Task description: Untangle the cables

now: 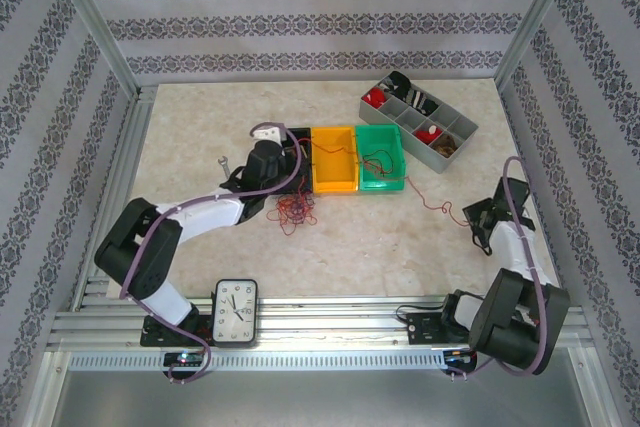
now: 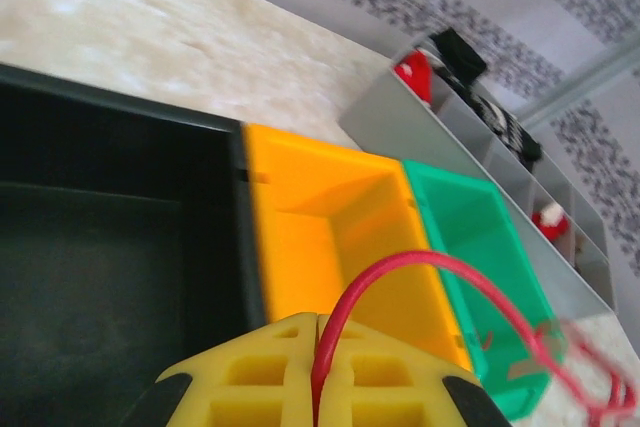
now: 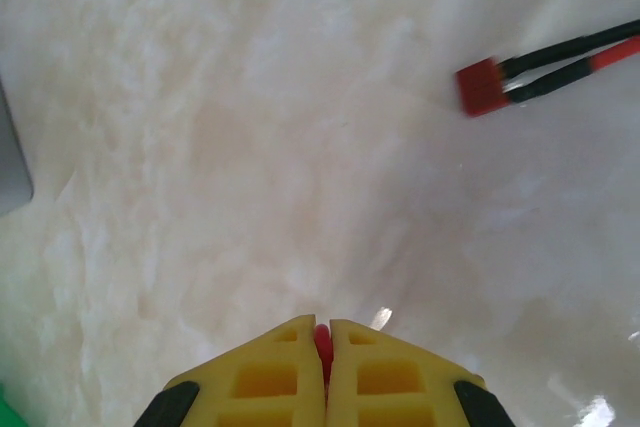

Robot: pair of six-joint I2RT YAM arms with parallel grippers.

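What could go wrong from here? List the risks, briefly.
1. The left tool is shut on a red wire that arcs over the orange bin toward the green bin; pulling may snag a rim and drag a bin.
2. The right tool pinches a red strand only at its fingertips, so it may slip out.
3. The red tangle on the table could tighten into knots if tugged.
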